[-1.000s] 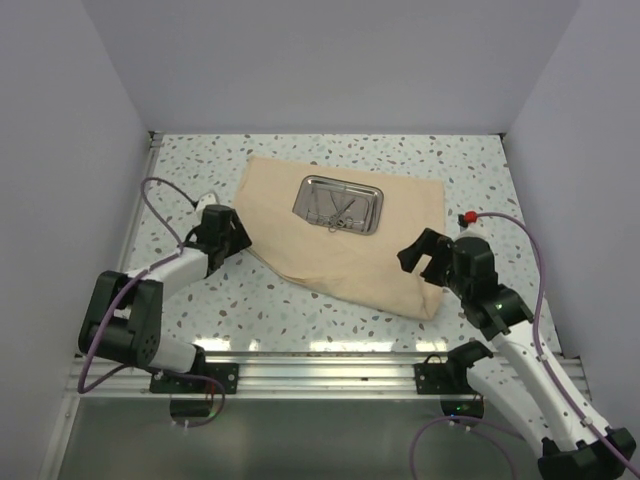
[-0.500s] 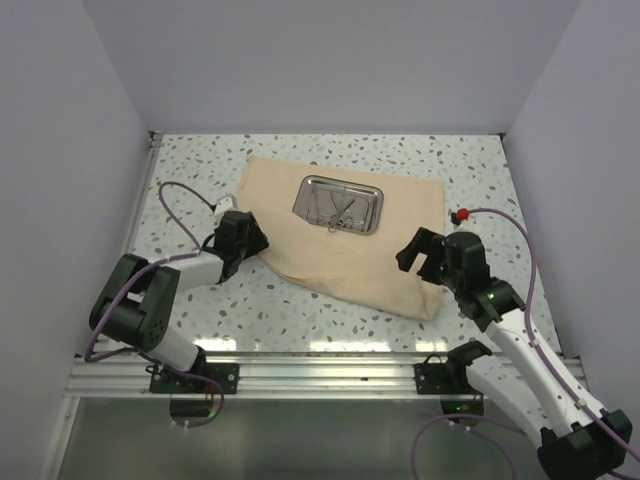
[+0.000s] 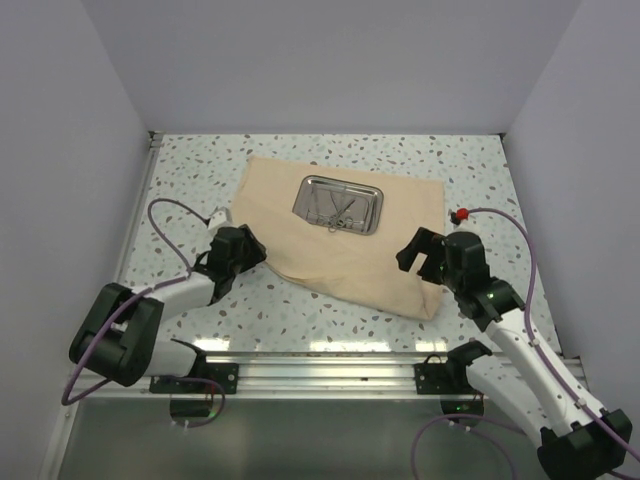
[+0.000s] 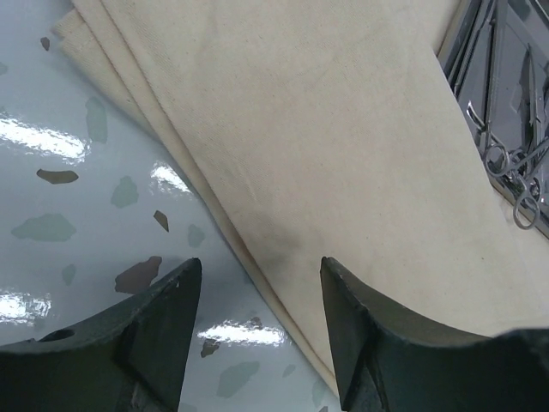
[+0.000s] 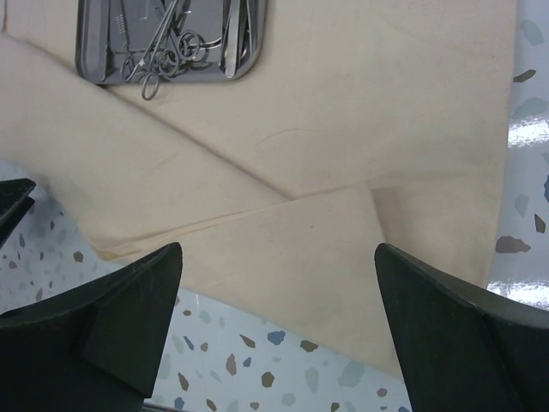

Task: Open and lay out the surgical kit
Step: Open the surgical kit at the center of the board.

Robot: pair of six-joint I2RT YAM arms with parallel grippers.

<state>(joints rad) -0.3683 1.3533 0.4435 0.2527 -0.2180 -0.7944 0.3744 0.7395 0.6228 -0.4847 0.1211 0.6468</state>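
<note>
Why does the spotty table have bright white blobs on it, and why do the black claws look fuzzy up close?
Left wrist view: light glares off the glossy table beside the cloth wrap; the left claw sits very near the lens, so it looks slightly soft. Right wrist view: same softness on the right claw. Top view: evenly lit, sharp.

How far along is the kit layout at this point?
Done: the cloth wrap is mostly opened flat, with the steel tray exposed on it. In hand: the left gripper, jaws open, straddles the cloth's layered left edge; the right gripper hovers open over a folded near flap. Left: flatten those folds and lay out the instruments, all inside the tray.
</note>
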